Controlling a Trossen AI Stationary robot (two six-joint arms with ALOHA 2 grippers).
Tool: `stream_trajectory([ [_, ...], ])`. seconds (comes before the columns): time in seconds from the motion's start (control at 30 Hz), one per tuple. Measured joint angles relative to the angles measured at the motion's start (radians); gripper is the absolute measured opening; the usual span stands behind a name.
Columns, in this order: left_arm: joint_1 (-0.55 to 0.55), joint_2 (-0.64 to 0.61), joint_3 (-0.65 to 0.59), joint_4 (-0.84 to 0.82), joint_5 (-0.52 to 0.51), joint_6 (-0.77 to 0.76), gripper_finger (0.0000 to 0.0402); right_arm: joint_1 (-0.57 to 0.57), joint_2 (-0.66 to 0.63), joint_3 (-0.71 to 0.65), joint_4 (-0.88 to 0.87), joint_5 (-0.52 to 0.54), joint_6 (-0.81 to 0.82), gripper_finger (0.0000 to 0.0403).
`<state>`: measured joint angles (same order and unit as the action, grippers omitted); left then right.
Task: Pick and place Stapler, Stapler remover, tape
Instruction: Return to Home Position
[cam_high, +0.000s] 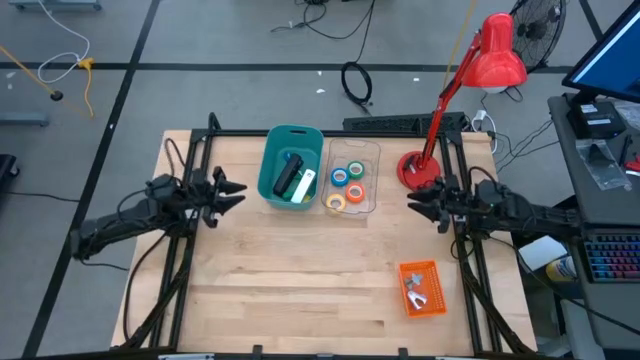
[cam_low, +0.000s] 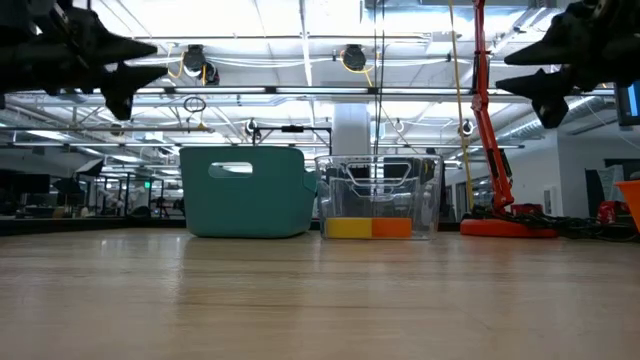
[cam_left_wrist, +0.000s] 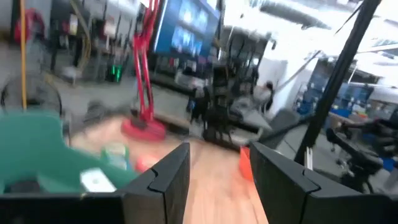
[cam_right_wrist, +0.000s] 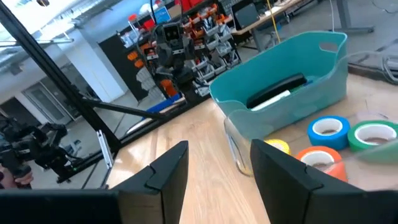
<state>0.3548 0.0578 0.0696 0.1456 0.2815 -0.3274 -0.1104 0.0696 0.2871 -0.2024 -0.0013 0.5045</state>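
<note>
The black stapler (cam_high: 287, 176) lies inside the teal bin (cam_high: 272, 150) at the far middle of the table, next to a white and green item (cam_high: 304, 186); whether that is the stapler remover I cannot tell. Green (cam_high: 357, 169), blue (cam_high: 341, 178), orange-red (cam_high: 354, 191) and yellow (cam_high: 335, 202) tape rolls lie in the clear box (cam_high: 372, 150) right of the bin. My left gripper (cam_high: 240, 190) hovers open left of the bin, high above the table. My right gripper (cam_high: 412, 200) hovers open right of the clear box, pointing at the tape (cam_right_wrist: 328, 130).
A red desk lamp stands with its base (cam_high: 418, 170) at the far right, close behind my right gripper. A small orange tray (cam_high: 422, 288) with metal pieces sits near the front right. Bare wood spreads across the table's middle and front.
</note>
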Motion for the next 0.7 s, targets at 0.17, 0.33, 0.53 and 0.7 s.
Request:
stream_trajectory([
  [0.17,-0.066,0.003,-0.007,-0.034,-0.095,0.0,0.0168,0.0,-0.062,0.0,-0.072,0.037,-0.008,0.0169],
  [0.33,-0.168,0.009,-0.011,-0.017,-0.179,0.056,0.0168,0.0,-0.062,0.0,-0.06,0.079,-0.031,0.0169],
  [0.53,-0.243,0.012,-0.027,-0.032,-0.278,0.116,0.0168,0.0,-0.055,-0.094,0.036,0.083,-0.027,0.0169],
  [0.7,-0.233,0.01,-0.028,-0.085,-0.284,0.116,0.0168,0.001,-0.054,-0.178,0.143,0.07,0.025,0.0169],
])
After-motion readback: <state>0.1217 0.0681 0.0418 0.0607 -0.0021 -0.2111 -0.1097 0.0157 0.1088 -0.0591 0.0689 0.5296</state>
